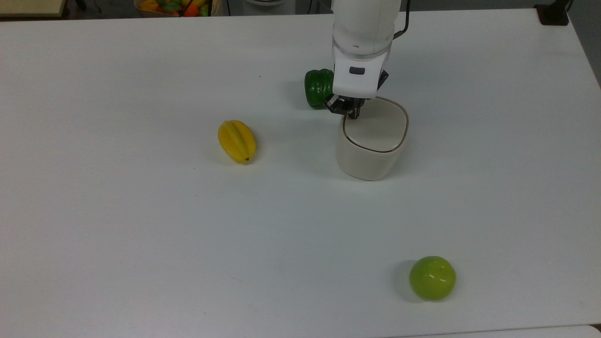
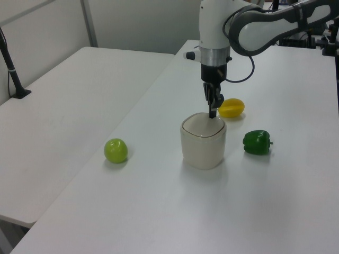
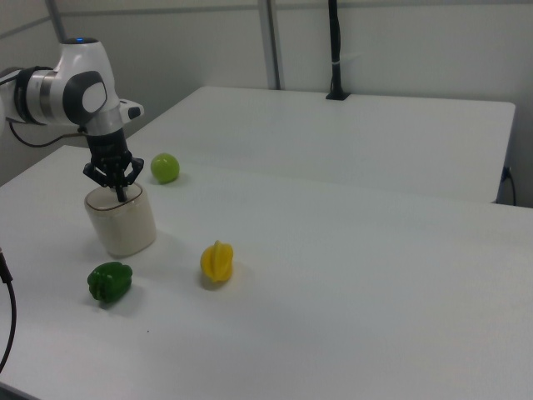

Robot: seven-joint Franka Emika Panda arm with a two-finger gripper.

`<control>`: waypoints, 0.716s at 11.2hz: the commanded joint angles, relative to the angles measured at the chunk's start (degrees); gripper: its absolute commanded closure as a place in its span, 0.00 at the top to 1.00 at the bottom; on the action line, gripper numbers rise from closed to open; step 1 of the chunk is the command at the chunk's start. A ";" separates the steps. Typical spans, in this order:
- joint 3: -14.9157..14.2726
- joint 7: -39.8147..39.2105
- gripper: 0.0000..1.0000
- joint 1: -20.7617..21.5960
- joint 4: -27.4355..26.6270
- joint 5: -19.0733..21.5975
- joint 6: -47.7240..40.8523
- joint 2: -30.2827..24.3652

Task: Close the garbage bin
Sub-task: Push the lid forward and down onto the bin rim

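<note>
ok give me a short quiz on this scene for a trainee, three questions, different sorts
1. True or false: the garbage bin has its lid down flat on the rim.
2. Multiple choice: in the top view, which thing lies just left of the gripper? A) green apple B) green bell pepper C) yellow starfruit
3. Fill in: the gripper's tip meets the lid near its ___ as the top view shows it.

Key
1. True
2. B, the green bell pepper; the yellow starfruit lies farther left and the green apple near the bottom.
3. Upper left corner
</note>
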 commanded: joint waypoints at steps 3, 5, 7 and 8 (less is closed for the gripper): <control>-0.69 -0.83 0.00 0.77 -1.66 -1.33 1.80 0.65; -0.69 -0.75 0.00 0.77 -2.19 -1.33 3.04 1.61; -0.60 -0.66 0.00 0.86 -2.19 -1.68 3.04 1.71; -0.69 -0.48 0.00 0.95 -2.19 -1.68 2.96 1.44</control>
